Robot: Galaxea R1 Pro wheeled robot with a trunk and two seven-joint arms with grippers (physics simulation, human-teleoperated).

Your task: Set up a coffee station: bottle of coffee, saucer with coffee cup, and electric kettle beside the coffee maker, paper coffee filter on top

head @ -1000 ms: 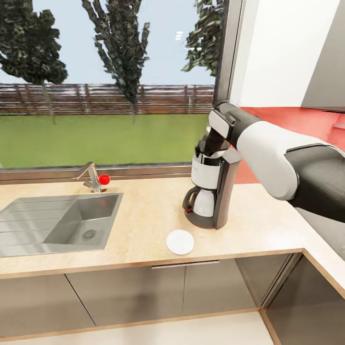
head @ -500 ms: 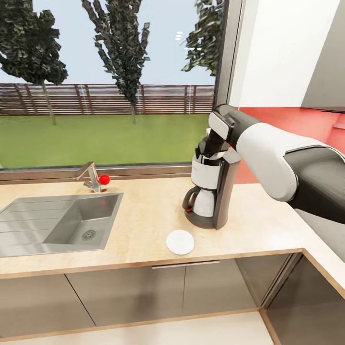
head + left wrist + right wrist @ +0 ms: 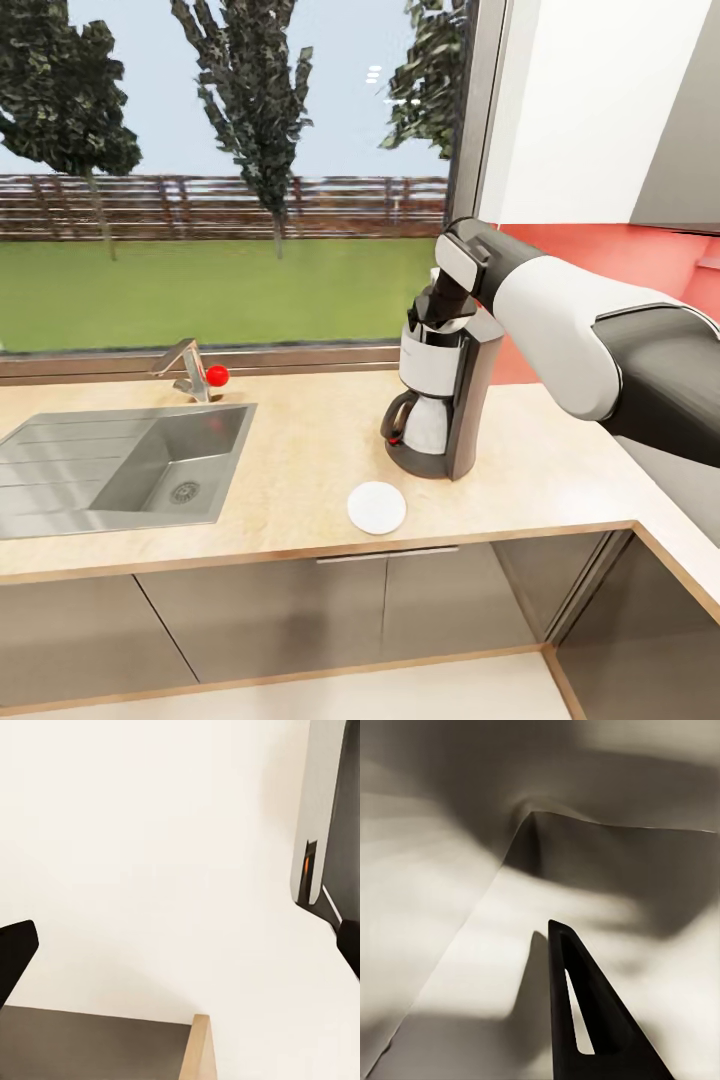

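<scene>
From the head view, the coffee maker (image 3: 441,395) stands on the kitchen countertop (image 3: 300,470), with its white carafe (image 3: 425,420) sitting inside it. The saucer (image 3: 377,506) lies flat on the counter just in front of the coffee maker, and it has nothing on it. The steel sink (image 3: 120,468) is well off to the left with an empty bowl, and a tap with a red knob (image 3: 217,375) stands behind it. The right arm (image 3: 580,330) reaches in from the right, and the right gripper (image 3: 437,308) is down at the top of the coffee maker. Its fingers are hidden there, so I cannot tell if they are apart or together.

In the left wrist view, two dark finger tips (image 3: 15,956) sit far apart at the edges, with nothing between them, over a pale floor and a wooden edge (image 3: 201,1050).

In the right wrist view, one dark finger (image 3: 585,1020) lies very close over creased white paper (image 3: 472,945). The other finger is cut off, so the grip is hard to make out
</scene>
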